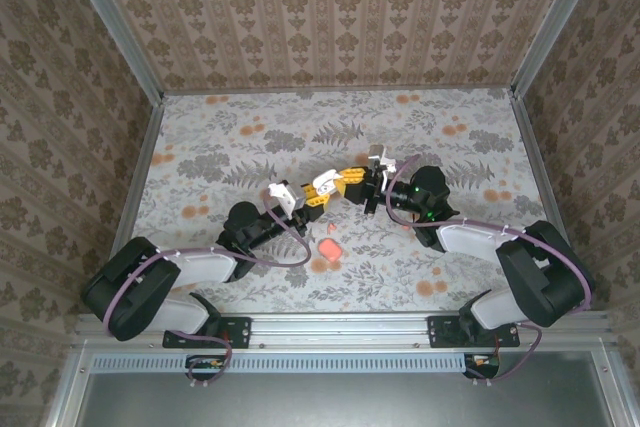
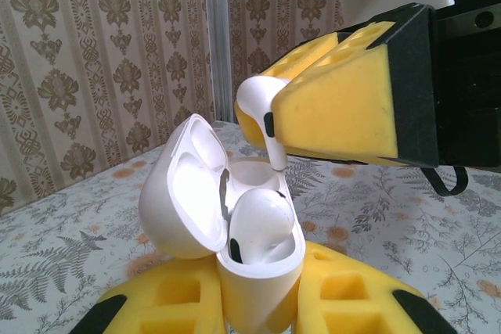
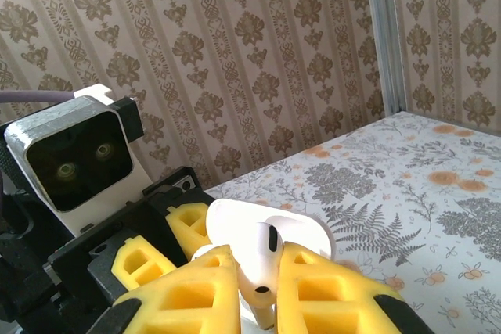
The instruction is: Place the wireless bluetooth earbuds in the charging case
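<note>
Right pincer (image 3: 255, 287) pinching earbud (image 3: 264, 254), just above charging case (image 2: 254, 275) in left pincer (image 2: 258, 312)

1. Two robot arms: left arm (image 1: 180, 272), right arm (image 1: 490, 242).
2. Two hands with yellow pads: left hand (image 2: 258, 307), right hand (image 3: 254, 287).
3. Two white earbuds: first earbud (image 2: 262, 228), second earbud (image 2: 254, 99).
4. One open white charging case (image 2: 184, 193).
5. Some small pinkish-red pieces (image 1: 328, 248).
6. One flower-patterned desk (image 1: 240, 137).

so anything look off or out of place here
Nothing stands out. The left tool holds the charging case roughly upright, lid open, one earbud seated; the right tool holds the other earbud stem down above it.
</note>
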You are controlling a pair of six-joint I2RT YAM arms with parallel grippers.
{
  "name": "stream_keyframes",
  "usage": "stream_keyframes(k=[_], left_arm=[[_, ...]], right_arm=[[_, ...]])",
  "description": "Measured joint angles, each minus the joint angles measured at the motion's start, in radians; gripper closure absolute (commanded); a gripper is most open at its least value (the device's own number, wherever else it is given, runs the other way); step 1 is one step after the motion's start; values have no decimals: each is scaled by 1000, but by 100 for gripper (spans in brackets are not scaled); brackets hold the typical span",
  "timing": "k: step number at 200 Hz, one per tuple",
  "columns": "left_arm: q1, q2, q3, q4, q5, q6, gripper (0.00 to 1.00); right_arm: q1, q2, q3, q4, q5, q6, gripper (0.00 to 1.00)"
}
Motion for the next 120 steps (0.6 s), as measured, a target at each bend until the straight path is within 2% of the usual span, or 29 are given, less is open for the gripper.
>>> stream_keyframes(k=[120], left_arm=[[-6, -21, 5, -23, 7, -22, 88]], right_arm=[[-8, 31, -21, 68, 13, 4, 85]])
